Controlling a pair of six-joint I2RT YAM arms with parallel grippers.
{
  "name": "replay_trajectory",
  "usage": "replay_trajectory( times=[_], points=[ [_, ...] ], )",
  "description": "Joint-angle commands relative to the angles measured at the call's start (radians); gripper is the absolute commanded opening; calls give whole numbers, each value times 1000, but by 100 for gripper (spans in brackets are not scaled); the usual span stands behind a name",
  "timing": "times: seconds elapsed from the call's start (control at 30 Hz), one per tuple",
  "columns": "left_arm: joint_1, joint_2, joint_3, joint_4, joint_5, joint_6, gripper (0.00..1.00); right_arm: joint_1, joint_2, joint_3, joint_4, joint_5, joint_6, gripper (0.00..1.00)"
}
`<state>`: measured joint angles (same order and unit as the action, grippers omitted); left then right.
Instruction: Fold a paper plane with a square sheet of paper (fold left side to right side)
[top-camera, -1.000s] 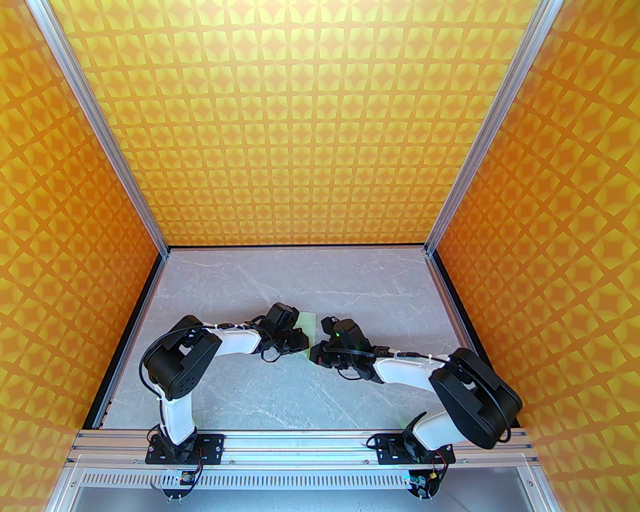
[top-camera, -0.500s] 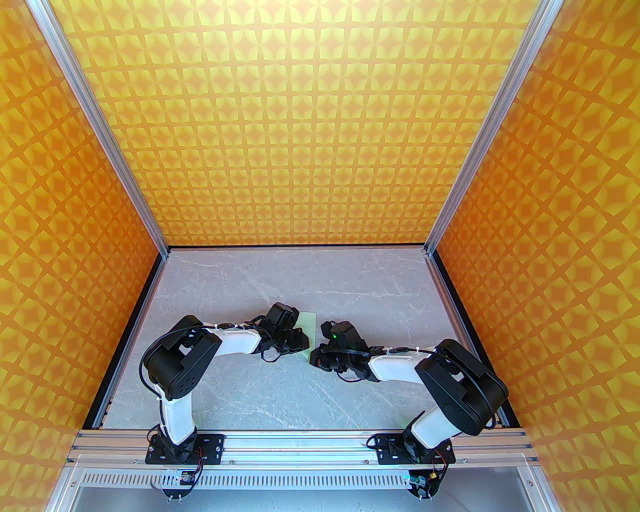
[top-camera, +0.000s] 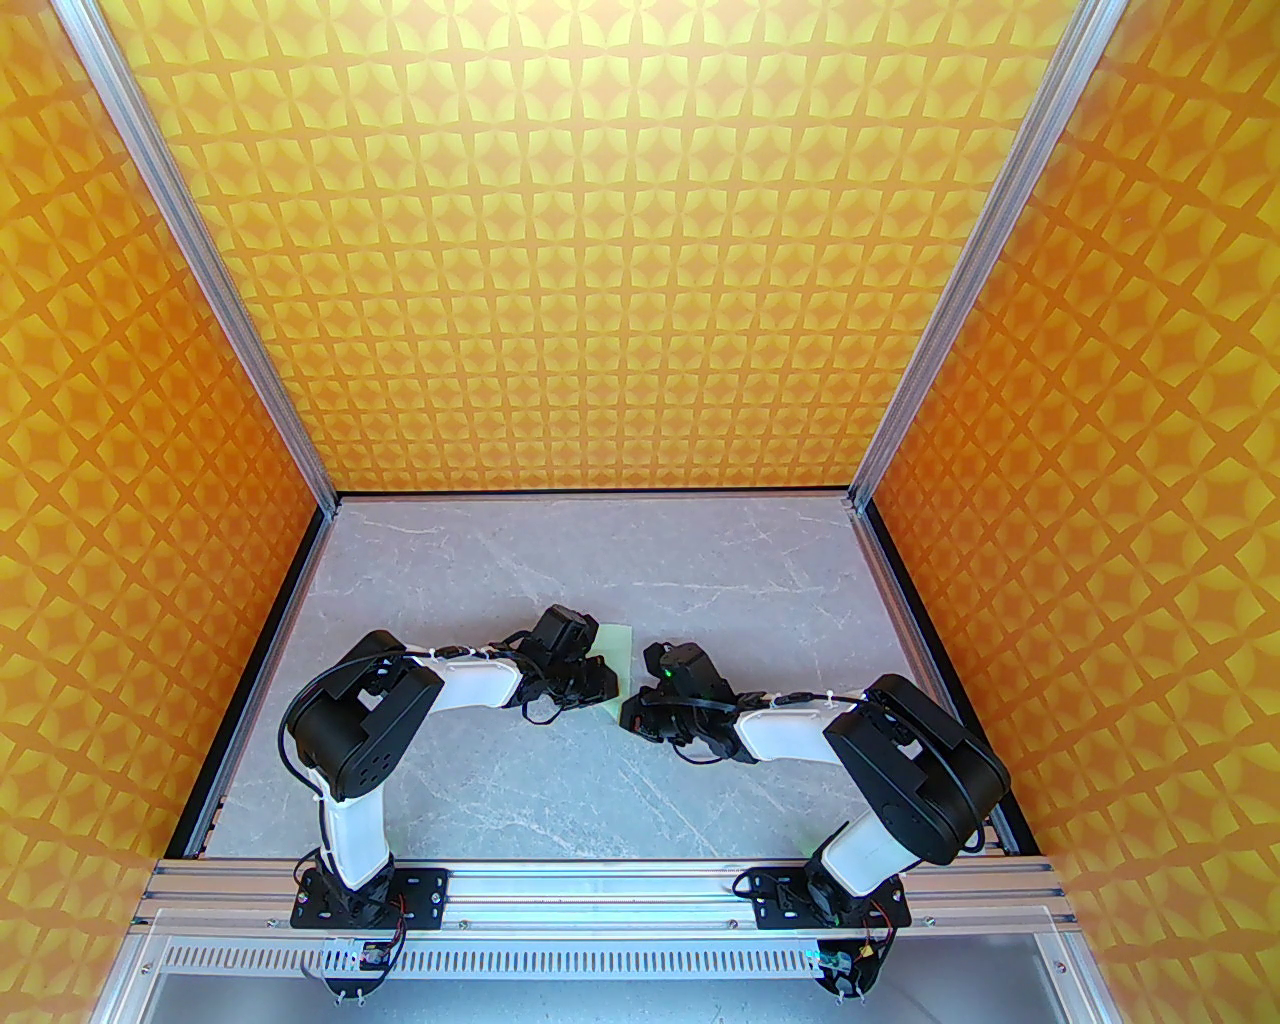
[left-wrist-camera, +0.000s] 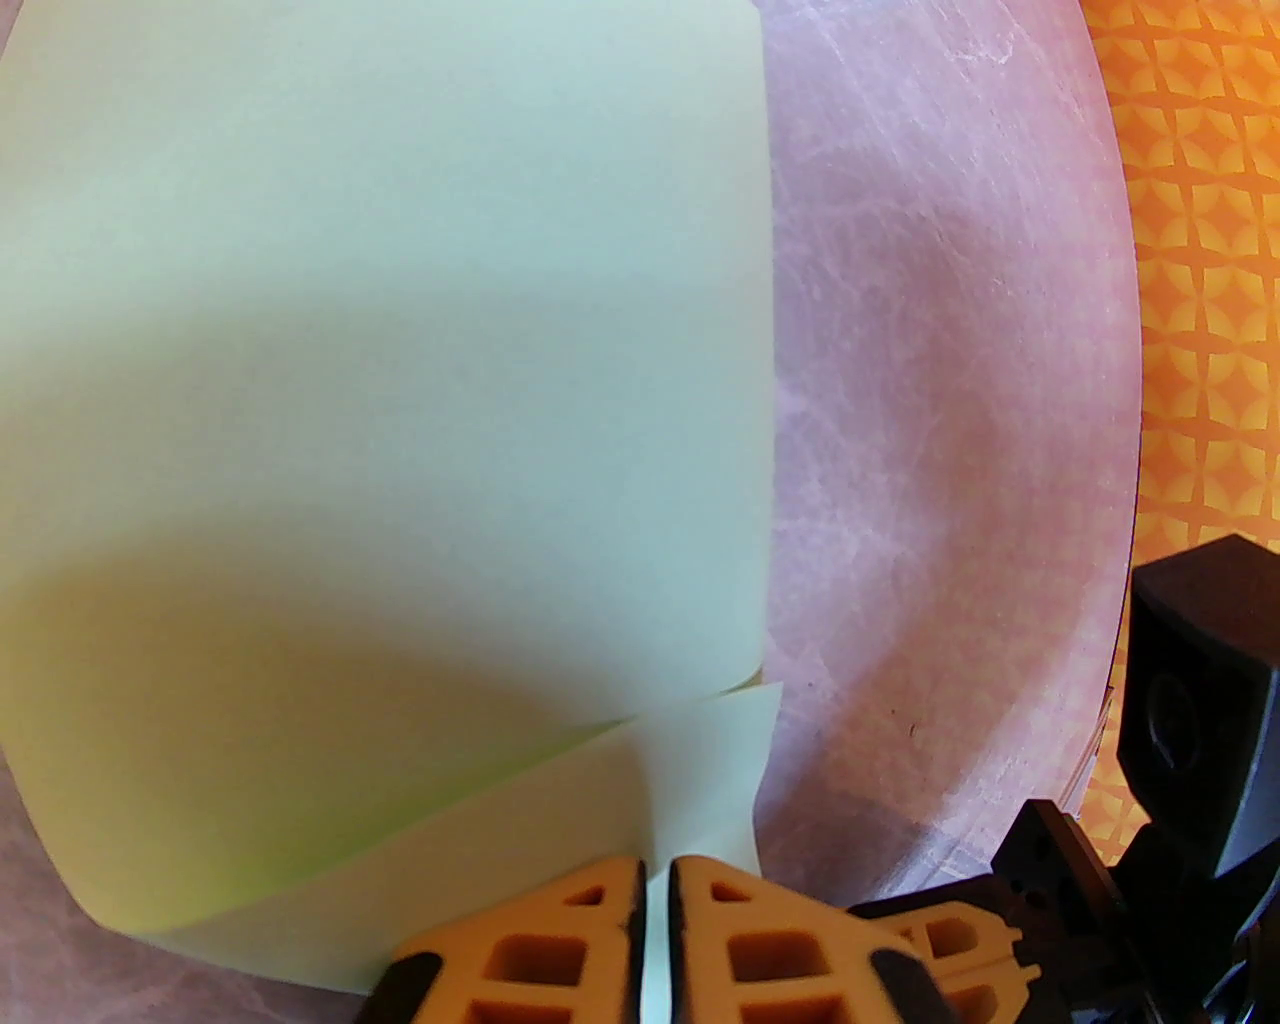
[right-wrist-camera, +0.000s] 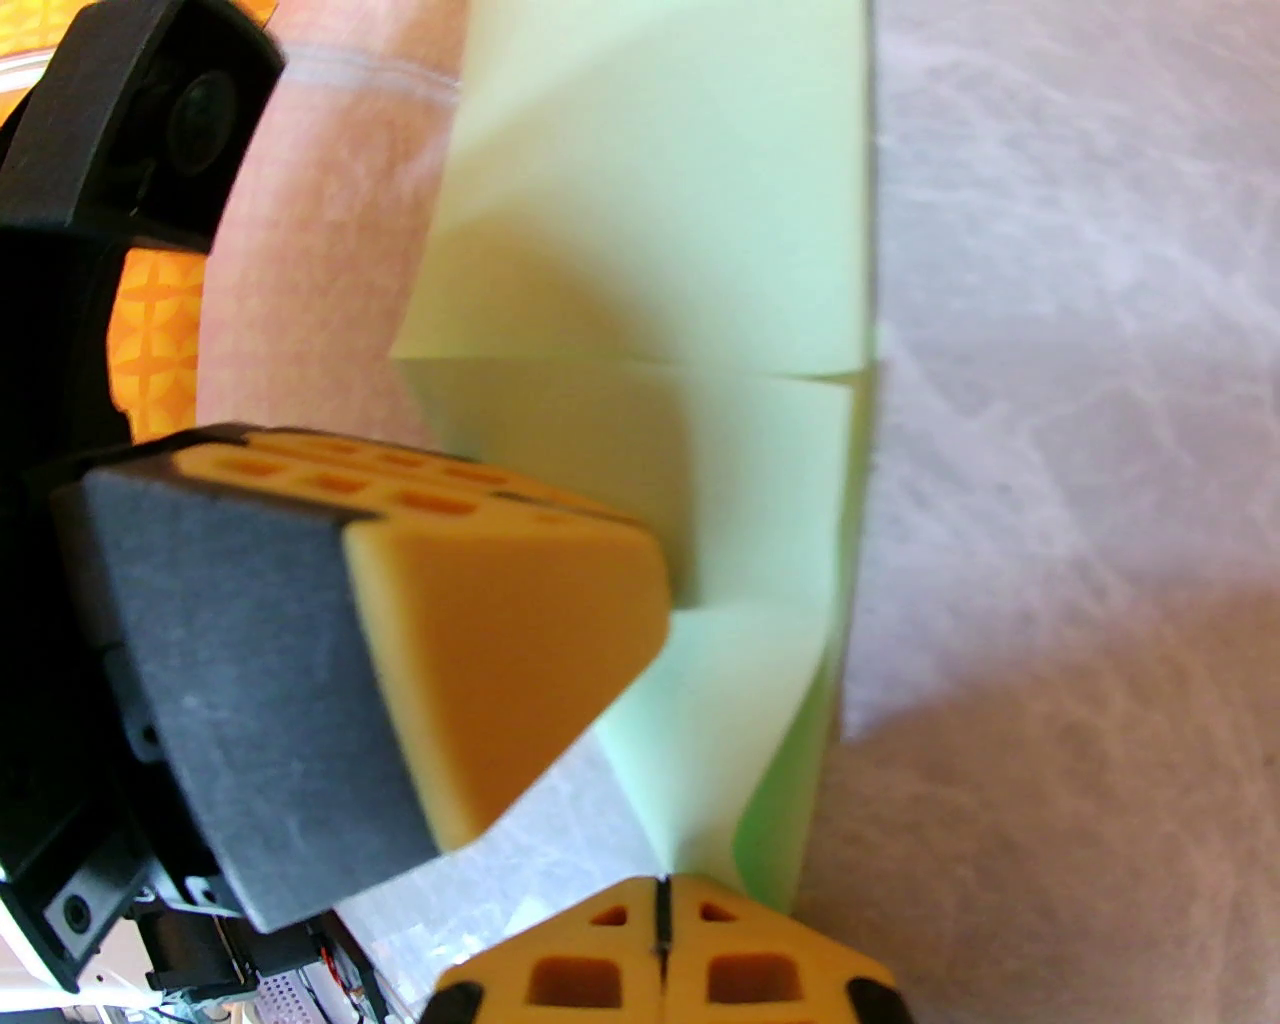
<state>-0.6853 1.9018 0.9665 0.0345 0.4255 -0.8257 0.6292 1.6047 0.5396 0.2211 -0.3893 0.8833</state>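
Left pincer (left-wrist-camera: 655, 900) is clamped on the sheet of paper (left-wrist-camera: 380, 350), which curls ahead of it over the desk (left-wrist-camera: 930, 400). Right pincer (right-wrist-camera: 660, 905) nips a corner, tips together. Looks light, floppy, crease-prone: best held at the edges, gently.

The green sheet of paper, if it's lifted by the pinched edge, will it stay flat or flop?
Probably flop: the sheet of paper bows softly away from the left gripper pinching it. Likely very light, being so thin between the fingers. It should hold creases, judging by its sharp folds.
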Motion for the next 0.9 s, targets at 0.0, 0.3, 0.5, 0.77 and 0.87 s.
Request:
replay_trajectory(
  times=[0.0,0.3,0.5,0.77,0.87],
  points=[
    [4,-6,-6,-25,-25,0,19,9,12,-10,-46,43,14,1],
    [4,-86,22,-45,-25,-9,23,9,46,-7,-63,46,20,0],
    [0,-121,-31,20,17,-73,17,9,50,3,-107,67,22,0],
    [-27,-67,-74,89,24,-139,16,9,56,41,-217,89,19,0],
    [-30,-43,-72,105,24,-145,15,9,71,54,-249,90,14,0]
  ],
)
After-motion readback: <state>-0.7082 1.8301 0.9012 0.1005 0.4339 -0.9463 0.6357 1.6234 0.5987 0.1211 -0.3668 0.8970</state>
